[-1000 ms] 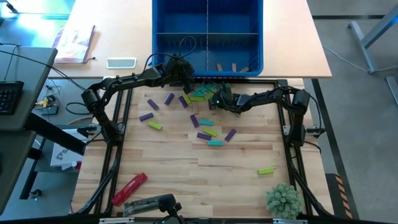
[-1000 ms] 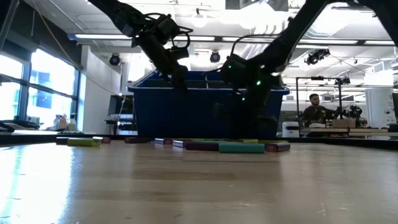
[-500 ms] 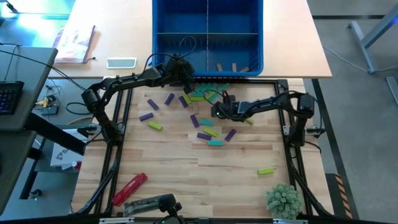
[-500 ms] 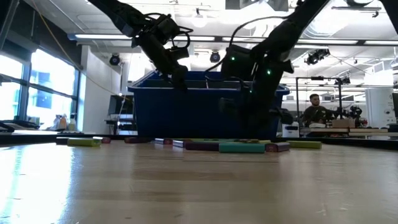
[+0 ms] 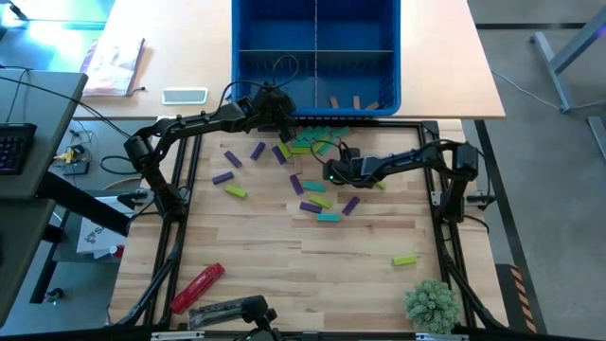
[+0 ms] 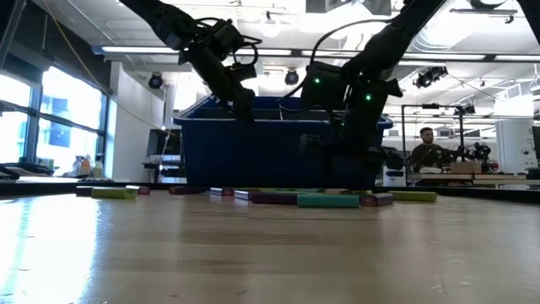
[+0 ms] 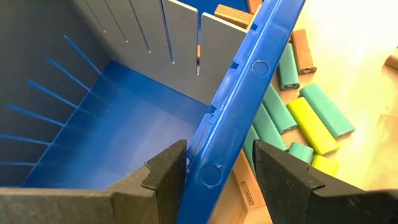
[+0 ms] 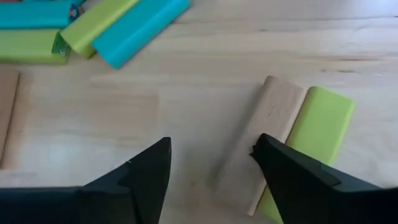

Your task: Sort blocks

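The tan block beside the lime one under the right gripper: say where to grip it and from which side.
Take the tan block across its narrow width near mid-length, coming straight down. It lies flat on the table with one long side against the lime block, so one finger of the open right gripper probably has to wedge into that seam; nudging them apart first may help.

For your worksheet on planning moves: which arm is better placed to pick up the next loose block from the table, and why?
Probably the right. The right gripper hangs open low over the table, a tan block and a lime block just ahead. The left gripper straddles the blue bin's wall, away from loose blocks.
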